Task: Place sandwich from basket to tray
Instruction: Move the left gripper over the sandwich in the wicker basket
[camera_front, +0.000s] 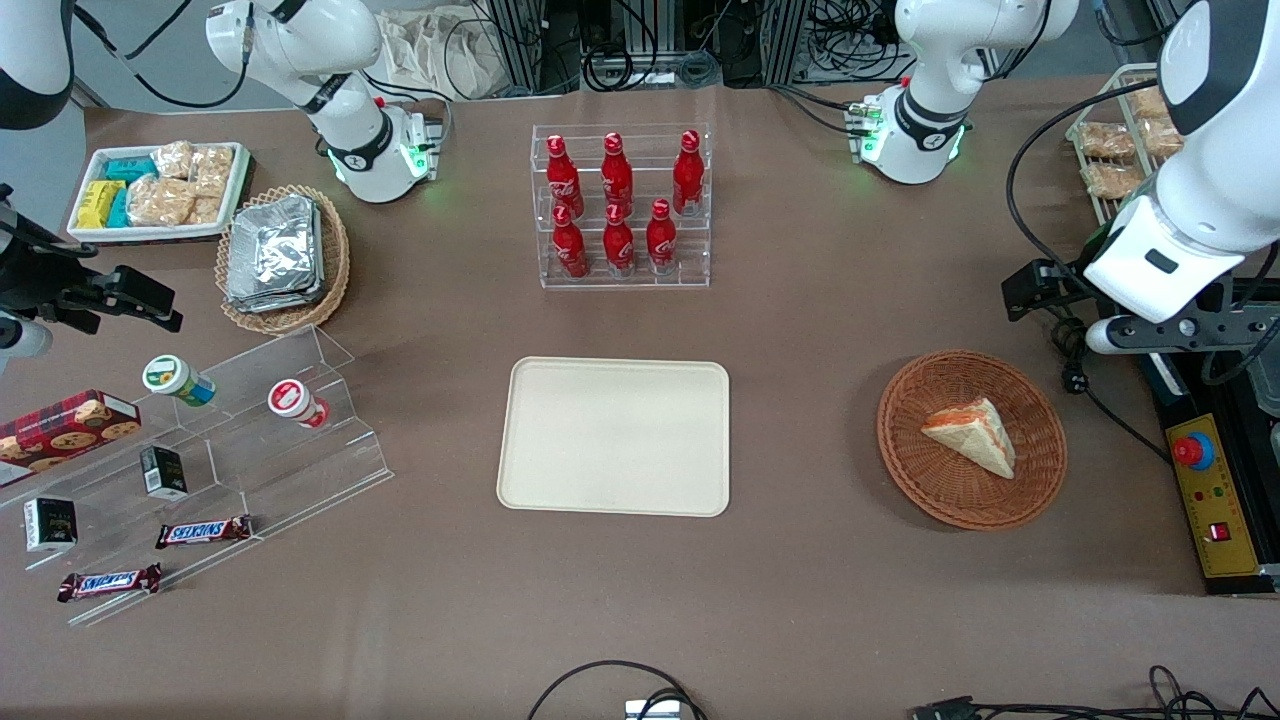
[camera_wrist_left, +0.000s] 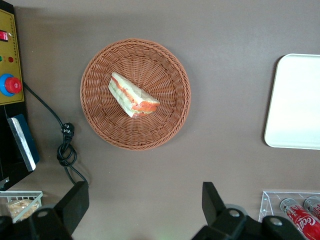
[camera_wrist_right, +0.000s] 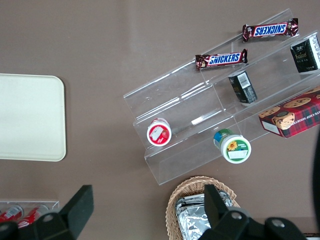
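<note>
Sandwich lies in the basket toward the working arm's end of the table. Tray sits apart, bare. End effector hovers high beside the basket, fingers apart, holding nothing.

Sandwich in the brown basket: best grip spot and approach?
Come straight down from above; the gripper, open, is high above the table beside the basket. The sandwich lies alone near the middle, well clear of the low rim. Set the fingers across the wedge's mid-body, one on each long side, probably not its narrow tip.
</note>
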